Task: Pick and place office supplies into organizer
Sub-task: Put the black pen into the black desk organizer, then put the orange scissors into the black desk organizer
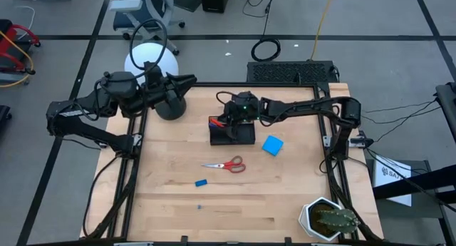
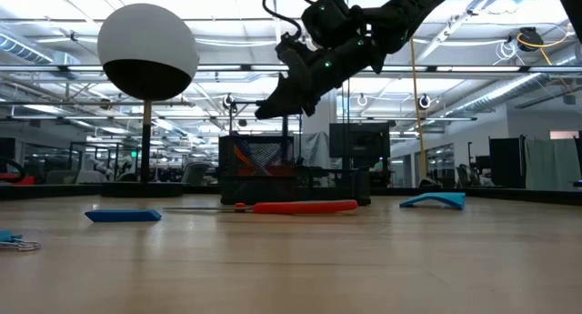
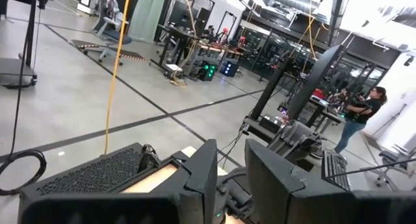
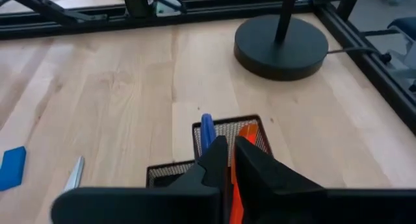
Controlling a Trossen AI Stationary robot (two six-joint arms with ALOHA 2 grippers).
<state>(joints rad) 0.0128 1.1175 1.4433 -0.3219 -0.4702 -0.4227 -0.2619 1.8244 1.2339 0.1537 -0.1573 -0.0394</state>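
Note:
The black mesh organizer [image 1: 231,132] stands mid-table, with a blue pen [image 4: 207,130] upright in it. My right gripper [image 4: 229,152] reaches in from the table's right and hovers over it [image 2: 264,109], nearly shut on nothing. Red-handled scissors [image 1: 224,164], a blue pad [image 1: 272,145] and a small blue eraser [image 1: 201,182] lie flat on the wood, nearer than the organizer. My left gripper [image 1: 191,80] is raised at the far left beside the lamp, open [image 3: 231,172], with nothing in it. My right gripper has nothing in the narrow gap between its two fingers [image 4: 233,185]. The fingers slant down from the table's right side. An orange pen is below the fingertips, in the organizer's mesh compartment beside the blue pen; whether it touches the bottom is hidden.
A lamp with a round black base [image 4: 281,45] and a white globe [image 2: 147,50] stands at the far left, just beyond the organizer. A potted cactus [image 1: 329,219] sits at the near right corner. Bare wood lies along the near edge.

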